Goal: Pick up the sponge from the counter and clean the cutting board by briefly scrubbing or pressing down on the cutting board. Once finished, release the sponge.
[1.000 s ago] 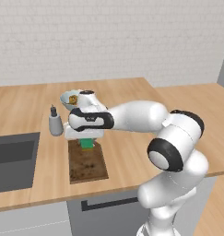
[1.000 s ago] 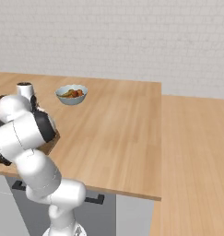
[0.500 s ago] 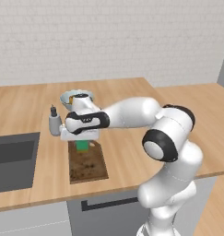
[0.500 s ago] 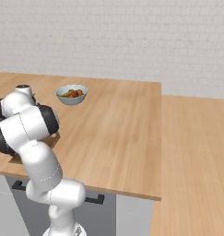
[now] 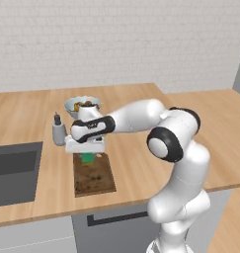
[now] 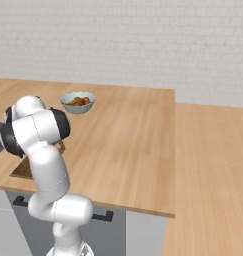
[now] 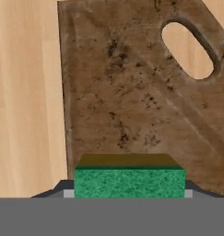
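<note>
Where the light-brown wood-grain bench (image 5: 141, 106) runs under the pale brick wall (image 5: 116, 39), a dark grey sink (image 5: 13, 170) is set into its left part, seen from the left base view. The white arm (image 5: 141, 113) reaches left and low over the cutting board (image 5: 94, 178), a dark brown, speckled board lying near the bench's front edge, just right of the sink; the hand view shows its pale handle hole (image 7: 187, 48). A bowl of food (image 5: 82, 105) stands behind the board, and a small grey bottle (image 5: 58, 132) stands beside the bowl. The claw (image 5: 87, 154) pinches the sponge (image 7: 129, 182), green on top, at the board's far end; whether the sponge touches the board cannot be told.
</note>
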